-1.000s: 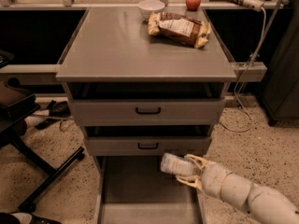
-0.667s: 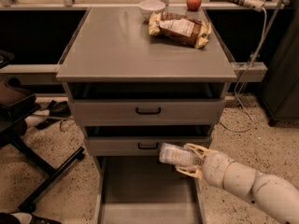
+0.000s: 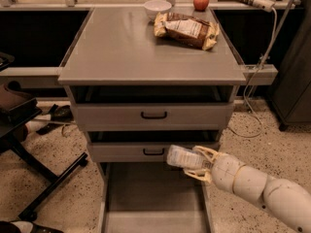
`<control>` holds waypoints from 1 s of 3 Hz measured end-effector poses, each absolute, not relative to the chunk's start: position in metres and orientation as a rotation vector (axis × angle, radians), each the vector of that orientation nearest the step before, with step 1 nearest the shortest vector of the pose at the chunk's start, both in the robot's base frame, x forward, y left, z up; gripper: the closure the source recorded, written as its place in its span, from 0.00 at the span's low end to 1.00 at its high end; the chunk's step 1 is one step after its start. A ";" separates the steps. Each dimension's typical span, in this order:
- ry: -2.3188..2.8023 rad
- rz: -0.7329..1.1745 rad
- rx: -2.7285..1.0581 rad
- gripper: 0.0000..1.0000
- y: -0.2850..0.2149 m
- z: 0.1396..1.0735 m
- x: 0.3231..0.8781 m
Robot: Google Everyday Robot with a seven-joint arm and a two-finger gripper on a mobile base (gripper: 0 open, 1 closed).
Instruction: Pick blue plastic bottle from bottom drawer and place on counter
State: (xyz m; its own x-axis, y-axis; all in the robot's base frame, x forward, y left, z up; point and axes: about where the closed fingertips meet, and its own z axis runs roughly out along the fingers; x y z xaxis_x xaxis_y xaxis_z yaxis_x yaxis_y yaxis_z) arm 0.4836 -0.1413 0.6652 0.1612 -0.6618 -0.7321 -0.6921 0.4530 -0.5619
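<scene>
My gripper comes in from the lower right and is shut on the blue plastic bottle, which lies sideways in its fingers with the broad end pointing left. It holds the bottle in the air above the open bottom drawer, level with the front of the second drawer. The counter is the wide grey top of the cabinet, well above the gripper.
A crinkly yellow-brown snack bag, a white bowl and a red apple sit at the back right of the counter. Two shallower drawers with black handles stand slightly open. A chair base is at the left.
My gripper has lifted the bottle up and out of the bottom drawer, rising to the level of the second drawer's front.
</scene>
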 end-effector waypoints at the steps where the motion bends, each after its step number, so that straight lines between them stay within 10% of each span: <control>1: 1.497 -0.032 -1.216 1.00 -0.150 0.710 0.506; 3: 1.350 -0.179 -1.248 1.00 -0.138 0.840 0.540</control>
